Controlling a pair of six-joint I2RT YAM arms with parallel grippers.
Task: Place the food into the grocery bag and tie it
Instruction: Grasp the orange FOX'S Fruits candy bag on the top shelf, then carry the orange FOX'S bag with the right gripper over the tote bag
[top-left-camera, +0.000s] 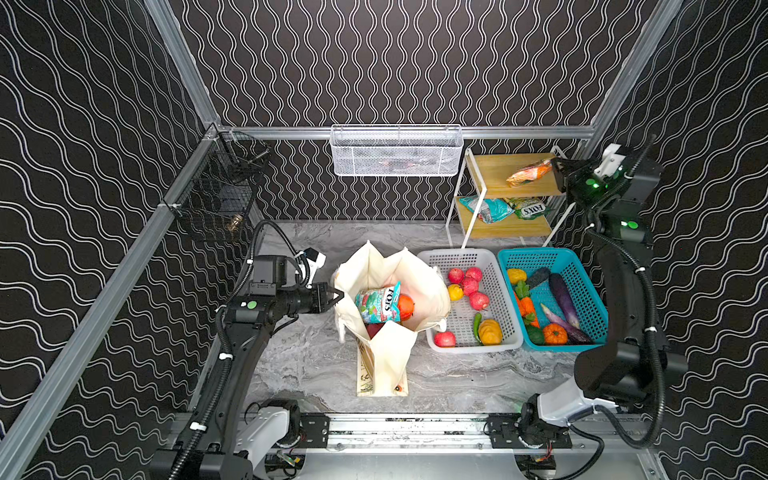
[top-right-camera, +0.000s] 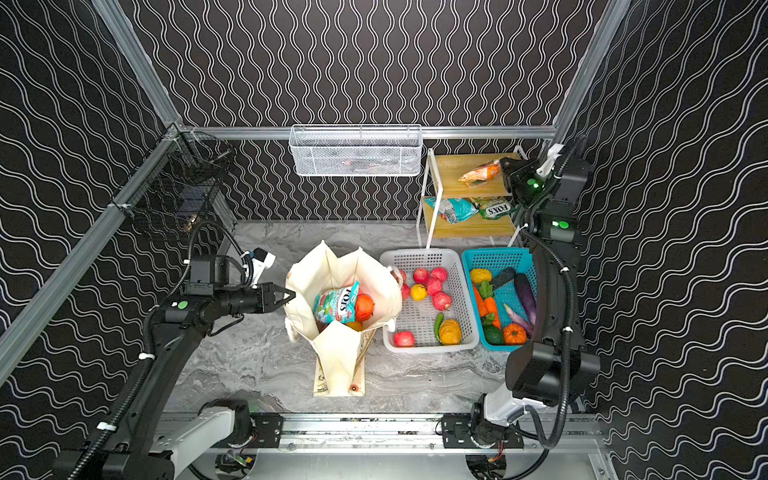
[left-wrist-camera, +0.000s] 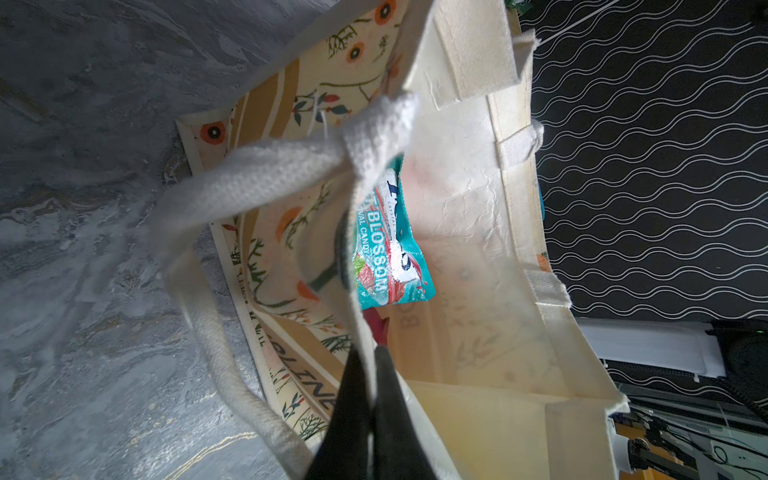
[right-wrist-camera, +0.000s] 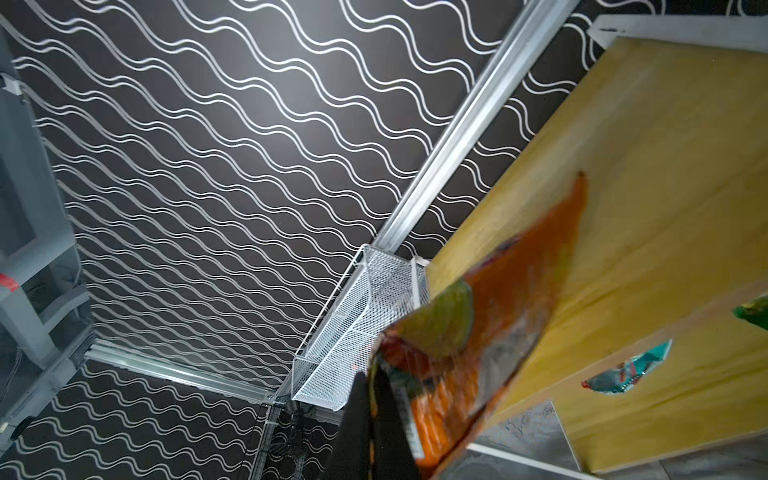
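The grocery bag stands open in the middle of the surface, just left of the white basket. The left gripper reaches in from the left, and its jaws are clenched on the bag's near rim. The left wrist view shows the cream cloth pinched between them. Inside the bag a teal packet leans beside a round red-orange fruit.

The right gripper is up at the wooden shelf at the back right. Its jaws grasp one end of an orange packet over the top board. That packet looks blurred in the right wrist view, and whether it lies on the board or hangs just clear of it cannot be told.

More food is outside the bag: two packets on the lower board, red and yellow fruit in the white basket, and vegetables in the teal basket beside it.
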